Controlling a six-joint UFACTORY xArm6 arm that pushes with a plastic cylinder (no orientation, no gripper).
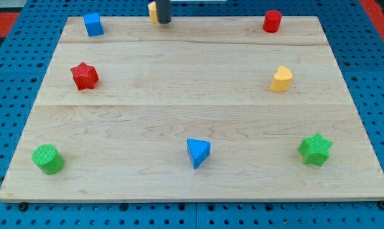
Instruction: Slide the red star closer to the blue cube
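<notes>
— Where was the red star [84,76]?
— At the worktop's [192,108] left, below the blue cube [93,25]; my tip [164,21] stood far off, by a yellow block [152,11].
— Jaws?
— None, just a rod. The star looked light, rigid; push its lower side.

Robotics lab test bench. Indicators: a pale wooden surface [192,121] mounted on blue perforated pegboard [14,51]; small coloured test blocks spaced around the perimeter; a dark rod [163,9] entering at 12 o'clock; red matting [376,13] at 10 and 2 o'clock.
</notes>
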